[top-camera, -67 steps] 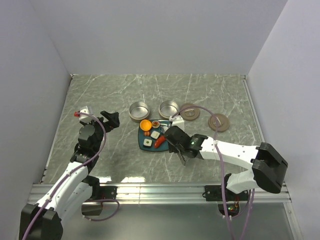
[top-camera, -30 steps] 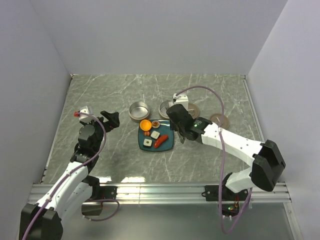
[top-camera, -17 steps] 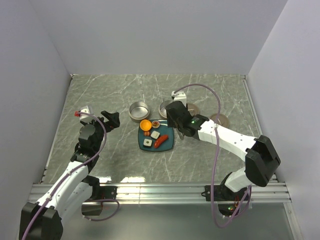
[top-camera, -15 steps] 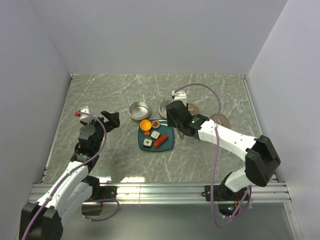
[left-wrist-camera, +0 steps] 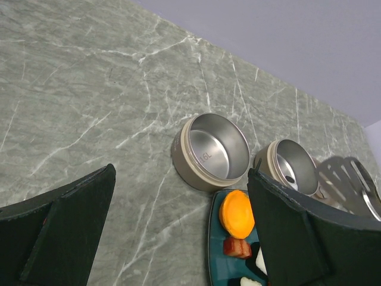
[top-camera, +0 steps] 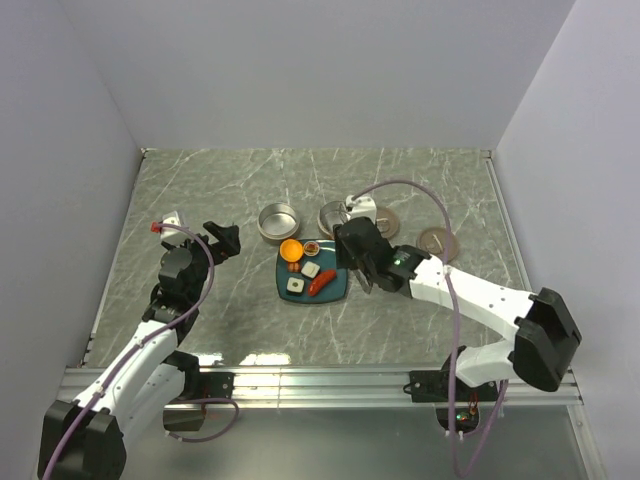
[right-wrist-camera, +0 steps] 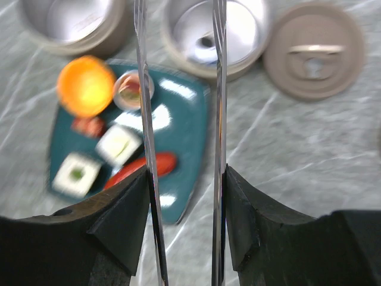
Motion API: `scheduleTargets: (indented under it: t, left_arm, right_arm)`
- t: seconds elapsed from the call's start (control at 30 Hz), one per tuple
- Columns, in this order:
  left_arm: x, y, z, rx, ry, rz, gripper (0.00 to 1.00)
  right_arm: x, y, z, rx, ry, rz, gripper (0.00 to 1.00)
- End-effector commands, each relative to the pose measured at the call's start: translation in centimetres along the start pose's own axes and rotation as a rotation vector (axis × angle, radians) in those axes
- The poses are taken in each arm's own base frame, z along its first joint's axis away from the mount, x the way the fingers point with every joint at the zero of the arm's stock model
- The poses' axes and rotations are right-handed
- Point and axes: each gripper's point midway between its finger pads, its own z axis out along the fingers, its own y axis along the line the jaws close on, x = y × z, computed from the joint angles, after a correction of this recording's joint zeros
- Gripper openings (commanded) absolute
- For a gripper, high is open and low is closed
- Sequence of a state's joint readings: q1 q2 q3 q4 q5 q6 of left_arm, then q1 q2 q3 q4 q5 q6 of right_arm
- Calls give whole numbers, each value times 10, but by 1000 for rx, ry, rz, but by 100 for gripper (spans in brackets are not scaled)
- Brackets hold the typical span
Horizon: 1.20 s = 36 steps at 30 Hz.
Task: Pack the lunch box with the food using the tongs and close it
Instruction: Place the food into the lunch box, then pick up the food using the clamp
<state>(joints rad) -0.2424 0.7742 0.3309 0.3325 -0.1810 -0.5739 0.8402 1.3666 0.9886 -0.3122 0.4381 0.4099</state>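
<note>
The right gripper (right-wrist-camera: 186, 196) clamps the tongs (right-wrist-camera: 219, 89), their arms apart, well above the table near the teal plate (right-wrist-camera: 187, 113) holding the food (right-wrist-camera: 86, 85); the left gripper (left-wrist-camera: 181, 226) gapes wide, empty.

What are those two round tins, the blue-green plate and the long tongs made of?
Left tin and right tin: metal, probably brushed steel; dull silvery walls with soft reflections inside.
Plate: glossy, perhaps glazed ceramic or plastic; bright glare patches show on it.
Tongs: polished metal; thin silvery arms with a mirror-like shine.
</note>
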Motion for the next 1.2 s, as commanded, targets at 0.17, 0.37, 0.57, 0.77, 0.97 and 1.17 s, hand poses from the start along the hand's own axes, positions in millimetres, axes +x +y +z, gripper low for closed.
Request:
scheduleTargets:
  t: [0.17, 0.37, 0.57, 0.77, 0.97, 1.17]
  left_arm:
    - [-9, -6, 2, 24, -32, -24, 99]
    - [-9, -6, 2, 22, -29, -25, 99]
    - [-7, -6, 2, 22, -27, -23, 99]
    - [-8, -6, 2, 21, -28, -23, 99]
    - [-9, -6, 2, 23, -31, -24, 99]
    - [-8, -6, 2, 22, -29, -24, 100]
  right_arm:
    - [32, 41, -17, -183, 31, 16, 57]
    - [49, 45, -3, -165, 87, -10, 57]
    - [61, 47, 1, -164, 120, -26, 57]
    - [67, 50, 6, -168, 142, -37, 57]
    - [71, 55, 11, -174, 162, -51, 57]
    - [71, 59, 16, -168, 170, -58, 57]
